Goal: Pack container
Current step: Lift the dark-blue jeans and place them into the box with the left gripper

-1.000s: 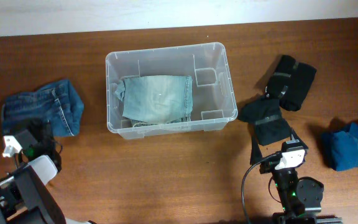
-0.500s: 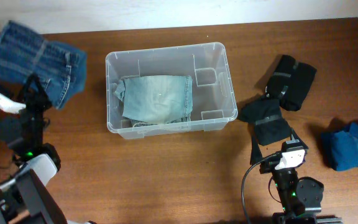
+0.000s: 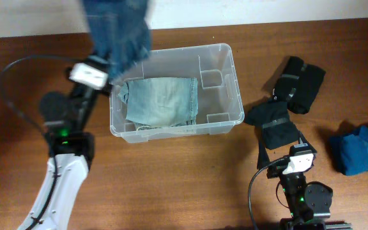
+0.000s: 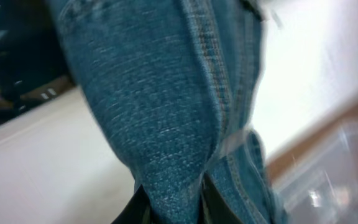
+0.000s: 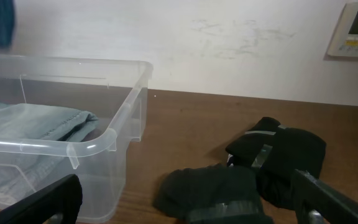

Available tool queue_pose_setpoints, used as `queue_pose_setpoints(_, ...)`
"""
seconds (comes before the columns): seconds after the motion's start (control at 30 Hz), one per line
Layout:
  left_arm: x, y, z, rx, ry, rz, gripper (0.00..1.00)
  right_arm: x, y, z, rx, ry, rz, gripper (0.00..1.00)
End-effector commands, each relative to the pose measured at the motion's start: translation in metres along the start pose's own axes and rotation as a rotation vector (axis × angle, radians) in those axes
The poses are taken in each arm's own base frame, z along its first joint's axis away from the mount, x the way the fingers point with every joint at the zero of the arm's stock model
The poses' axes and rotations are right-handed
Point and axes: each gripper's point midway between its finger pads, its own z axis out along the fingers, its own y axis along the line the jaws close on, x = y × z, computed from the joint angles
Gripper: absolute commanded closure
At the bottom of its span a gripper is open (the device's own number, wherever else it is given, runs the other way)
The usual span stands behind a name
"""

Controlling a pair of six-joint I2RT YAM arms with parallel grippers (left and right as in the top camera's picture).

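Note:
The clear plastic container [image 3: 221,118] stands at the table's middle with folded light-wash jeans [image 3: 161,100] lying in it. My left gripper [image 3: 110,65] is shut on dark blue jeans [image 3: 119,25] and holds them high at the container's far left corner. In the left wrist view the blue denim [image 4: 160,106] fills the frame, pinched between my fingers [image 4: 138,208]. My right gripper [image 3: 280,145] is open and empty, low over the table right of the container, with a black garment [image 5: 225,193] between its fingers [image 5: 42,202].
Black folded clothes [image 3: 296,83] lie right of the container. Another blue garment [image 3: 360,148] lies at the far right edge. A white wall runs behind the table, with a thermostat [image 5: 356,28] on it.
My left gripper has lifted the dark blue jeans off the table's left side and swung them up and right to the container's corner. The right arm has not moved.

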Motion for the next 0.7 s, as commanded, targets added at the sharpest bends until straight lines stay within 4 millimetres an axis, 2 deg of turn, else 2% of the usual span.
queue_pose_setpoints(0.0,-0.033,-0.002,0.009,-0.087,0.026,0.459,1.0,0.003,0.001,0.0,0.0,0.006,0.002,0.01)
queue_pose_setpoints(0.17,-0.035,-0.03,0.017,-0.085,0.091,0.688,1.0,0.003,0.001,0.0,0.0,0.006,0.002,0.02)
queue_pose_setpoints(0.2,-0.033,-0.041,0.02,-0.059,0.091,0.769,1.0,0.003,0.001,0.0,0.0,0.006,0.002,0.01)
queue_pose_setpoints(0.27,-0.029,-0.047,0.024,-0.037,0.096,0.838,1.0,0.003,0.001,0.0,0.0,0.006,0.001,0.01)
queue_pose_setpoints(0.47,0.004,-0.081,0.038,0.087,0.129,1.092,1.0,0.003,0.001,0.0,-0.001,0.006,0.002,0.01)
queue_pose_setpoints(0.67,0.037,-0.125,0.037,0.26,0.177,1.093,0.99,0.003,0.001,0.0,-0.001,0.006,0.002,0.02)
